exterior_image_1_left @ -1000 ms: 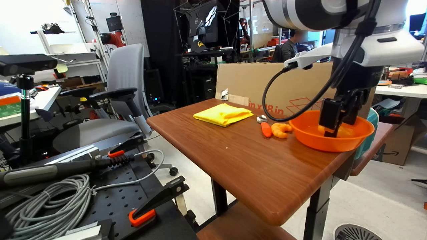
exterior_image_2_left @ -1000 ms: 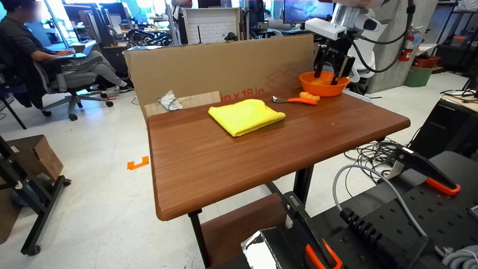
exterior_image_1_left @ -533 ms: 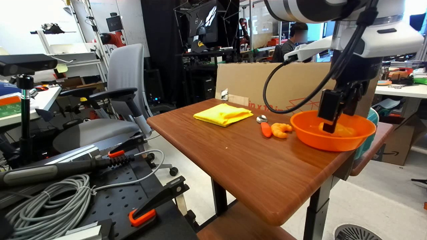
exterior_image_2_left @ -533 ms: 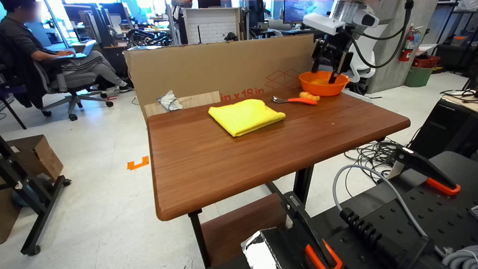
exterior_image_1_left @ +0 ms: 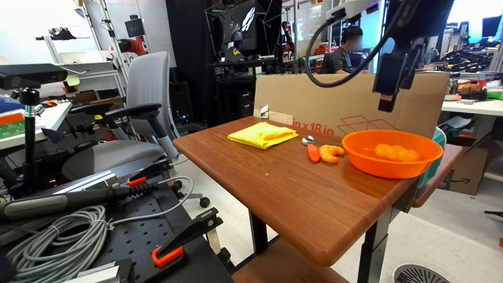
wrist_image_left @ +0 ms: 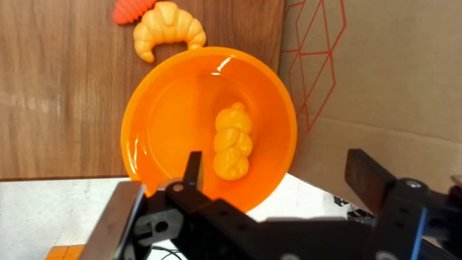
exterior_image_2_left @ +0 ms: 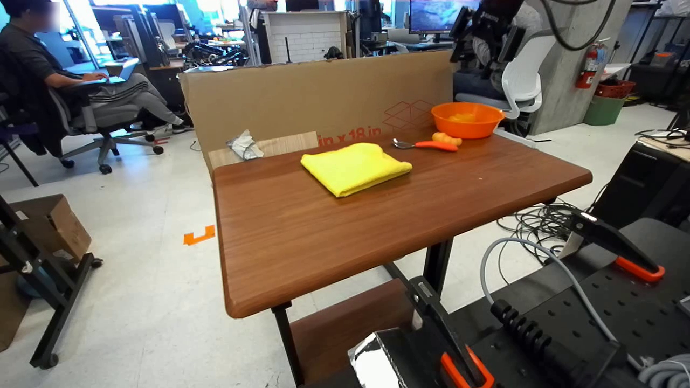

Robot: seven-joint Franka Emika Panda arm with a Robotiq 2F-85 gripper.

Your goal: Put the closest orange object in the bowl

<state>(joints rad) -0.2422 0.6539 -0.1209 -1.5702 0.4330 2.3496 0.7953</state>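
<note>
Wrist view: croissant (wrist_image_left: pixel 168 27) at upper left, orange bowl (wrist_image_left: pixel 173 104) mid-frame with a braided roll (wrist_image_left: pixel 232 142) lying in it, gripper (wrist_image_left: pixel 278 168) at lower right, its fingers (wrist_image_left: pixel 194 169) parted wide and holding nothing.

The roll is probably the task's closest orange object; if so, the placing looks finished, and the good move is a clean exit: leave the fingers spread, lift straight up, and swing aside only once well above the bowl, so neither the croissant nor the bowl just beside it gets nudged. In an exterior view the arm (exterior_image_1_left: pixel 428 17) reaches down from the upper right corner, gripper pointing downward, well above the bowl.
</note>
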